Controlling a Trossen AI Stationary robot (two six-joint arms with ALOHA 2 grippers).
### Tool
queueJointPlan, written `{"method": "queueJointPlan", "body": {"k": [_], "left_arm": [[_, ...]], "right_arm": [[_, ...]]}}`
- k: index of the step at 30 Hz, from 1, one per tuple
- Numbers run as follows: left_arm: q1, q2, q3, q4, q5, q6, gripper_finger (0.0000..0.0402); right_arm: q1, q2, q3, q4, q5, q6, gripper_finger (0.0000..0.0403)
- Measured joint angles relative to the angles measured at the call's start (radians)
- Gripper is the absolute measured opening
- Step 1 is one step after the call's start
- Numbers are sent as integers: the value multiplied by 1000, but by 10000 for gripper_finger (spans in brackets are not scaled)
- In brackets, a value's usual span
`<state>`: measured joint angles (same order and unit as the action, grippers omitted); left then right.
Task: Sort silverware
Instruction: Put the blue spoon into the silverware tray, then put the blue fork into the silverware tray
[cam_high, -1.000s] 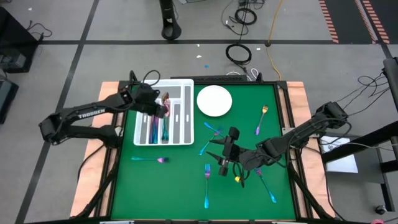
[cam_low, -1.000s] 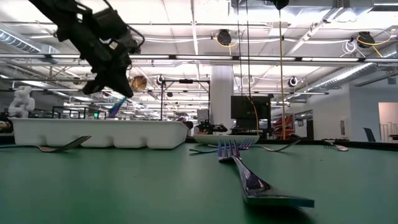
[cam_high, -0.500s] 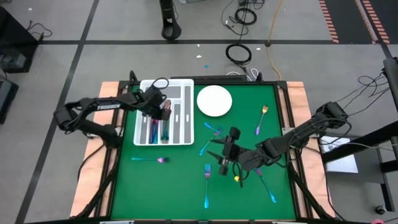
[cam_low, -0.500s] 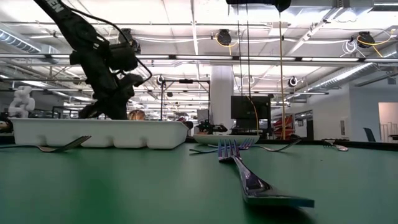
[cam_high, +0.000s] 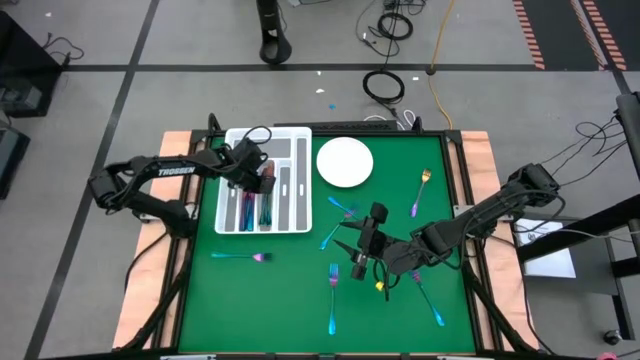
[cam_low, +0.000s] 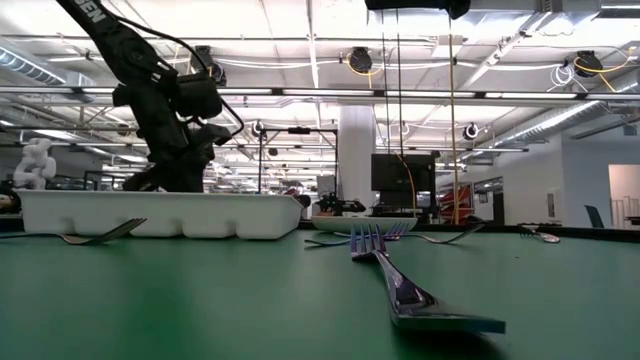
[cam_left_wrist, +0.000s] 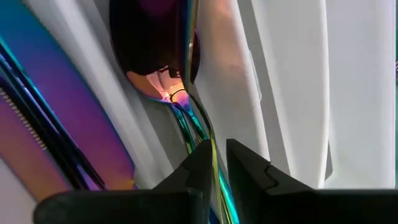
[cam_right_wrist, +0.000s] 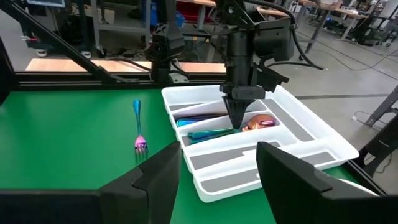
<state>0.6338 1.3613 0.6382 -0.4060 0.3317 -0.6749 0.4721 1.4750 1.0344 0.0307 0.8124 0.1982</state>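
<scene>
Your left gripper (cam_left_wrist: 213, 163) sits down inside the white divided tray (cam_high: 295, 222), fingers close together on the thin handle of a spoon (cam_left_wrist: 163, 56) — its bowl lies in a slot beside other pieces; your right gripper (cam_right_wrist: 214, 168) hovers over the green table (cam_high: 290, 300) with fingers wide apart, holding nothing (loose forks (cam_high: 333, 278) lie around it).

You had a spoon (cam_left_wrist: 163, 56) lying in the tray (cam_high: 292, 135); several iridescent forks (cam_high: 333, 277) lay scattered flat on the tabletop (cam_high: 280, 290).
</scene>
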Motion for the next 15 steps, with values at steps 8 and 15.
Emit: {"method": "queueJointPlan", "body": {"k": [8, 15], "left_arm": [[0, 0, 0, -10, 19, 1, 71], [0, -1, 41, -167, 40, 64, 75]], "right_arm": [[0, 0, 0, 0, -1, 0, 199], [0, 0, 0, 0, -1, 0, 199]]}}
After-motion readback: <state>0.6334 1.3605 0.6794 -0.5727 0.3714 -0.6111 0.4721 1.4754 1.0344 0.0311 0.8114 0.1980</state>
